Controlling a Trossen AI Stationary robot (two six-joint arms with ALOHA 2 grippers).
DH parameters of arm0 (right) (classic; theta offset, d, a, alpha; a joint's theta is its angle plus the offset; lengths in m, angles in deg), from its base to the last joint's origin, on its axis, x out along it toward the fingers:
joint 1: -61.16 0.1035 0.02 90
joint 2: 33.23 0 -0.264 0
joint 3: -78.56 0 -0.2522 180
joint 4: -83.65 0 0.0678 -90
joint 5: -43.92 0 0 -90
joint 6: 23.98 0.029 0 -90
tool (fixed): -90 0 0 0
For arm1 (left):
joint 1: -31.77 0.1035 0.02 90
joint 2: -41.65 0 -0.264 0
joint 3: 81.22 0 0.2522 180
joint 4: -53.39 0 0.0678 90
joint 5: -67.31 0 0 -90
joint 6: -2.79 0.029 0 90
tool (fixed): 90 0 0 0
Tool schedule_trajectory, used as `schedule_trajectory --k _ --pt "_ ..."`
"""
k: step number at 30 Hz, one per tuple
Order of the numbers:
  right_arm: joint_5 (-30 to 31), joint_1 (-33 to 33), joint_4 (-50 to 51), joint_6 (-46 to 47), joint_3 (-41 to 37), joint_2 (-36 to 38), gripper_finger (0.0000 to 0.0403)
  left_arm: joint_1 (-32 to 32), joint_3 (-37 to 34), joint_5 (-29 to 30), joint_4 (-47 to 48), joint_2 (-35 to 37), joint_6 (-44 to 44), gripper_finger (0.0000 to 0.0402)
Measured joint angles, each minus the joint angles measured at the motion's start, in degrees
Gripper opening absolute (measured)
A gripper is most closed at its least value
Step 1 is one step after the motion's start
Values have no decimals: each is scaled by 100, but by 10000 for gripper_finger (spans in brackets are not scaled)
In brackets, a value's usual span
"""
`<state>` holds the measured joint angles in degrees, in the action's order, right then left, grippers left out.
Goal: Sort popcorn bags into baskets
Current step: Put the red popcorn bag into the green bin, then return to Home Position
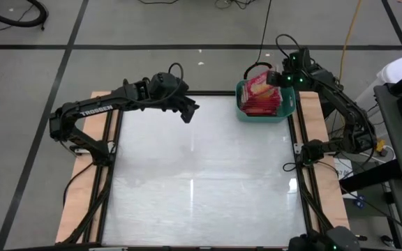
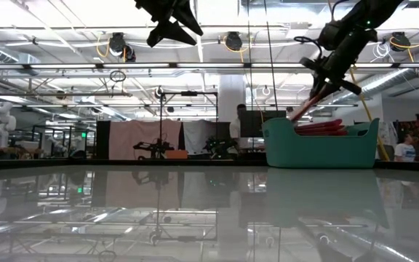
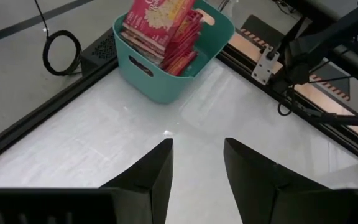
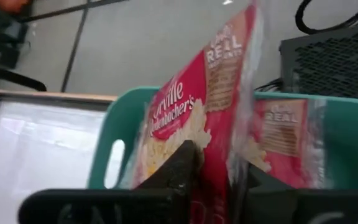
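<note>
The white tabletop point(image 1: 201, 181) carries one teal basket point(image 1: 241, 111), which stands at its far right corner. The landmark here is that basket.

The left arm reaches out well to the left of the basket, above the far edge of the tabletop. Its left tool point(image 1: 187, 111) hangs in the air, pointed toward the basket, with its two dark fingers point(image 3: 157, 174) standing apart and nothing between them.

The right arm bends in from the right side, and the right tool point(image 1: 276, 77) sits just above the far rim of the basket. Its fingers point(image 4: 179, 168) close from both sides on one popcorn bag point(image 4: 197, 118), a red packet with a yellow popcorn picture, which stands tilted with its lower end down inside the basket.

The other popcorn bags point(image 3: 166, 37) lie stacked inside the basket, red fronts up, filling it to about the rim. In the low view their red edges point(image 2: 326, 129) show just over the basket's wall point(image 2: 318, 149).
</note>
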<state>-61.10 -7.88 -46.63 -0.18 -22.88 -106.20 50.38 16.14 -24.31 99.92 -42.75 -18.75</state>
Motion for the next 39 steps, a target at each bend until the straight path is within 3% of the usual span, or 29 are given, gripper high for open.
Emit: schedule_trajectory --k 4,10,21,25,32,35,39 --pt "48 -6 195 -184 0 2 61 0 0 1 0 0 49 145" --pt "627 0 526 -366 -4 2 96 63 0 10 0 0 94 145" --pt "916 171 545 -633 -4 17 102 157 0 5 0 0 70 145" --pt "637 219 222 -650 -4 326 102 143 0 2 14 0 52 145" --pt "-463 476 -465 -559 -4 1056 97 102 0 -19 -49 127 211 142" --pt "-757 746 -569 -731 -4 1397 72 -52 2 -24 -222 335 955 110" --pt "-772 1218 -627 -795 -4 1818 13 -189 9 -44 -261 575 1352 25"
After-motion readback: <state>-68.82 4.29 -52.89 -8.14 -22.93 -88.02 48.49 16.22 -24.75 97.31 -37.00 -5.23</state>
